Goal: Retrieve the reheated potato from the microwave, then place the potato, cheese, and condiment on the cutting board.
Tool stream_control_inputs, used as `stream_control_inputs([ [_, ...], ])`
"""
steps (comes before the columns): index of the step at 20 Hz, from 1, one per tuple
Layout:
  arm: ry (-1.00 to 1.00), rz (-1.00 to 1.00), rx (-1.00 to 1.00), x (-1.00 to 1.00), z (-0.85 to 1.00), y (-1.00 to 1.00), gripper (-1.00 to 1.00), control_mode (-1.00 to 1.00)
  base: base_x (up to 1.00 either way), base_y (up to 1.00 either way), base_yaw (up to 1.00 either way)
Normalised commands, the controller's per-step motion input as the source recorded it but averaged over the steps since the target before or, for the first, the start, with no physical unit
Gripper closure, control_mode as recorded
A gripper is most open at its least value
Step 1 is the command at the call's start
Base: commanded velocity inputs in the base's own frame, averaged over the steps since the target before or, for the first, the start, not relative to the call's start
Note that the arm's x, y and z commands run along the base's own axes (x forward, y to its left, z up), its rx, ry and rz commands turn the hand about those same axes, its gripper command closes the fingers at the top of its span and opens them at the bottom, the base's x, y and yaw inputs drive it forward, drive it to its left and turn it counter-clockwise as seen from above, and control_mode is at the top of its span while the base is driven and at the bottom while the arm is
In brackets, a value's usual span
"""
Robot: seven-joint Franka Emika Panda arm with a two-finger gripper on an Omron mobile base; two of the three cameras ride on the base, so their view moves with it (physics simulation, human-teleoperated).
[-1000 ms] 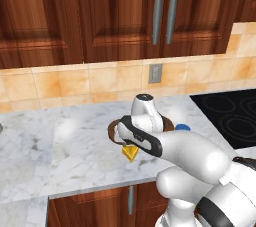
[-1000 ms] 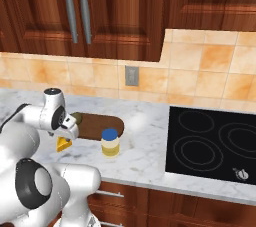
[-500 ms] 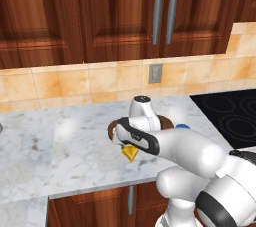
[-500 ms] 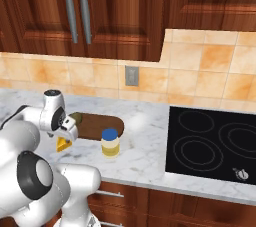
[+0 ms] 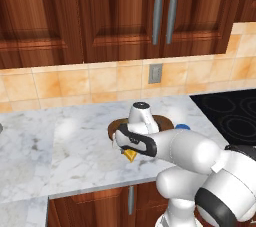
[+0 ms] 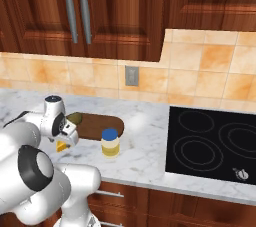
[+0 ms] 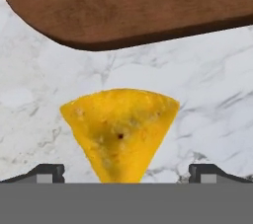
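Brown wood is your landmark: in the left base view the cutting board (image 5: 116,124) lies on the marble surface (image 5: 60,156), mostly behind the arm. You see a sliver of the cheese (image 5: 130,155) just in front of the board, under the wrist, and a bit of blue cap from the condiment (image 5: 182,126) at the board's right end. The potato is covered by the arm here.

From the right base view you can judge progress better. The potato (image 6: 75,118) rests on the board's left end, so that step looks done. The condiment stands on the marble touching or just off the board's front right edge; you cannot tell which. The cheese peeks out in front of the board, off it, beneath the gripper (image 6: 67,140). Cheese and probably condiment are left.

Through the hand view the cheese lies flat on marble, near the board's edge but apart from it. The fingers (image 7: 47,172) stand wide apart on either side of the wedge's tip, holding nothing. The lower part of the wedge is cut off.
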Motion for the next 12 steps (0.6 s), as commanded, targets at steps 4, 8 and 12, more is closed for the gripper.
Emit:
stream_control_inputs([
  [4, 0.00, 0.00, -0.01, 0.02, -0.18, 0.00, -1.00, -1.00, 0.00, 0.00, 0.00],
  [8, -0.03, 0.00, -0.02, 0.08, -0.08, 0.00, -1.00, -1.00, 0.00, 0.00, 0.00],
  [12, -0.04, 0.00, -0.03, 0.06, -0.02, 0.00, -1.00, -1.00, 0.00, 0.00, 0.00],
])
